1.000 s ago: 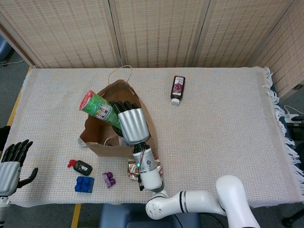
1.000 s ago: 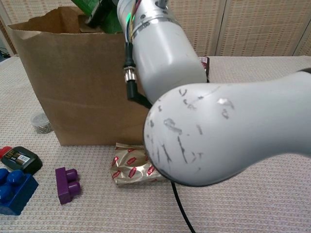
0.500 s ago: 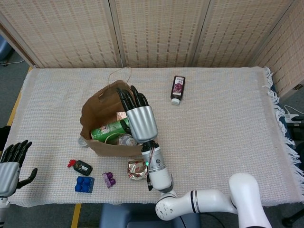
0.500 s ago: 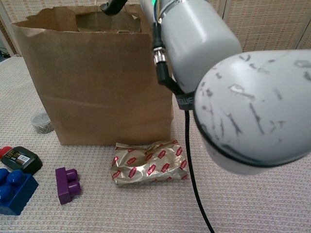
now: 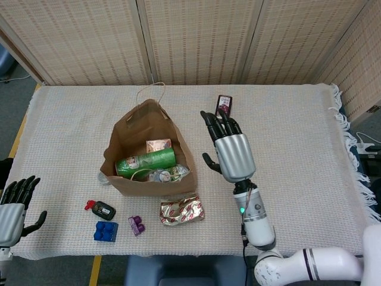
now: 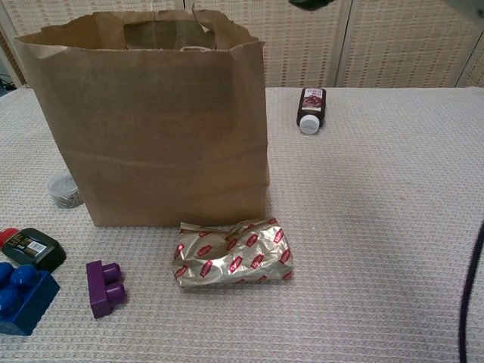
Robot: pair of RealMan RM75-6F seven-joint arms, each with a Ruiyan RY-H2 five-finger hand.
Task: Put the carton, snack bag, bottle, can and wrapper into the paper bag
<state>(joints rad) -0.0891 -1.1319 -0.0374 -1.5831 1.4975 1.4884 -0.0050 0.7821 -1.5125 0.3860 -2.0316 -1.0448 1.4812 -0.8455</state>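
The brown paper bag (image 5: 125, 134) (image 6: 151, 136) stands open at mid-left of the table. Inside it lie a green can (image 5: 146, 162), a small carton (image 5: 158, 145) and a crinkly item (image 5: 169, 174). A gold-and-red snack bag (image 5: 181, 210) (image 6: 233, 252) lies flat just in front of the bag. A dark bottle (image 5: 223, 108) (image 6: 310, 108) with a white cap lies at the back. My right hand (image 5: 229, 149) hovers open to the right of the bag, fingertips near the bottle, holding nothing. My left hand (image 5: 13, 205) hangs open off the table's front left corner.
A black-and-red small item (image 5: 101, 209) (image 6: 29, 247), a blue brick (image 5: 105, 231) (image 6: 21, 296) and a purple brick (image 5: 137, 224) (image 6: 103, 287) lie front left. A small grey lid (image 6: 64, 190) sits beside the bag's left side.
My right hand let the green can drop into the bag, then rose out and swung right toward the bottle. The left hand stayed still.
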